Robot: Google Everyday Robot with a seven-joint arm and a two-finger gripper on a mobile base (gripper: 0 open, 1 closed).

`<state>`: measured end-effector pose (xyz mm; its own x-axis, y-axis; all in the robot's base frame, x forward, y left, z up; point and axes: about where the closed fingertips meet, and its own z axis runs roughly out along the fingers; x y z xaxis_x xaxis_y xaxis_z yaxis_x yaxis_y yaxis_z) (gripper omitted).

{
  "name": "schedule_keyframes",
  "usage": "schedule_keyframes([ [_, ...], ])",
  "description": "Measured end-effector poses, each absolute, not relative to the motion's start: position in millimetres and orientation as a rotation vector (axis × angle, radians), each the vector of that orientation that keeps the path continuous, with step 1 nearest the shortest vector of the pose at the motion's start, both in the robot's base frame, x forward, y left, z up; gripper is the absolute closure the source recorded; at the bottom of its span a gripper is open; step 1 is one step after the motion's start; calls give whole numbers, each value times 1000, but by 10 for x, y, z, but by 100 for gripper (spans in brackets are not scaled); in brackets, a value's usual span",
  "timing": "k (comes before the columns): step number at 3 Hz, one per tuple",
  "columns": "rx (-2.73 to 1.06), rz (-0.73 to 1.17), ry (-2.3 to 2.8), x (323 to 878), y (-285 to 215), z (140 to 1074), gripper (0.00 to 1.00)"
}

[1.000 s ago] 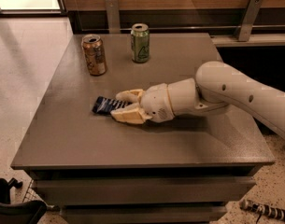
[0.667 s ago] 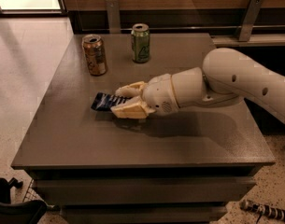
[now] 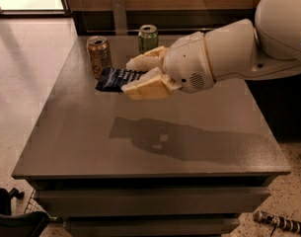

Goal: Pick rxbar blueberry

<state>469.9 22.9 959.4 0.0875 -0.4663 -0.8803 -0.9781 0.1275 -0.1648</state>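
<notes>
Grey square table [image 3: 81, 147] now bears a shadow under our white rounded arm [image 3: 239, 48], which has risen; its cream jaws, up beside the brown-orange can [image 3: 99, 53], clamp the flat navy-blue rxbar blueberry wrapper [image 3: 113, 79], lifted clear; we judge the pick nearly done.

We see two cans at the table's [image 3: 66, 147] far edge, the left can [image 3: 99, 56] toward the far left corner and the right can [image 3: 148, 37] beside it. Just before them, above the table, hangs our gripper [image 3: 131, 77] — the rxbar blueberry [image 3: 112, 79] is clamped between its fingers and juts left.
</notes>
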Motion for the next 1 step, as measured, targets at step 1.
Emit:
schedule_keyframes([
  [1,-1473,725,1514,4698,230,9594,100],
])
